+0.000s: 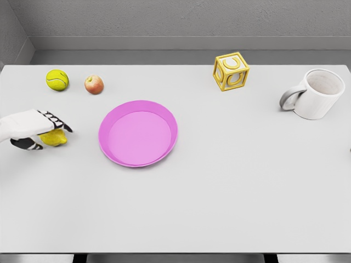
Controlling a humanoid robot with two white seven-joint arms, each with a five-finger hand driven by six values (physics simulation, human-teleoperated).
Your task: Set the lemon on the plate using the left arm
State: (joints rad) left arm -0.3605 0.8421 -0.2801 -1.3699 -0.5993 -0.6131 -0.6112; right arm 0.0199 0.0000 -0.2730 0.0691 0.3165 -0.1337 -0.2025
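A yellow lemon (55, 138) lies on the white table at the far left, mostly covered by my left hand (46, 131). The white hand comes in from the left edge, its dark-banded fingers (56, 121) curled over the lemon's top and the thumb below it. Whether the lemon is lifted off the table I cannot tell. The pink plate (138, 133) sits to the right of the hand, a short gap away, with nothing on it. My right arm does not show.
A tennis ball (57, 80) and a small apple (94, 84) lie at the back left, behind the hand. A yellow letter cube (231, 71) stands at the back centre-right, and a white mug (315, 93) at the far right.
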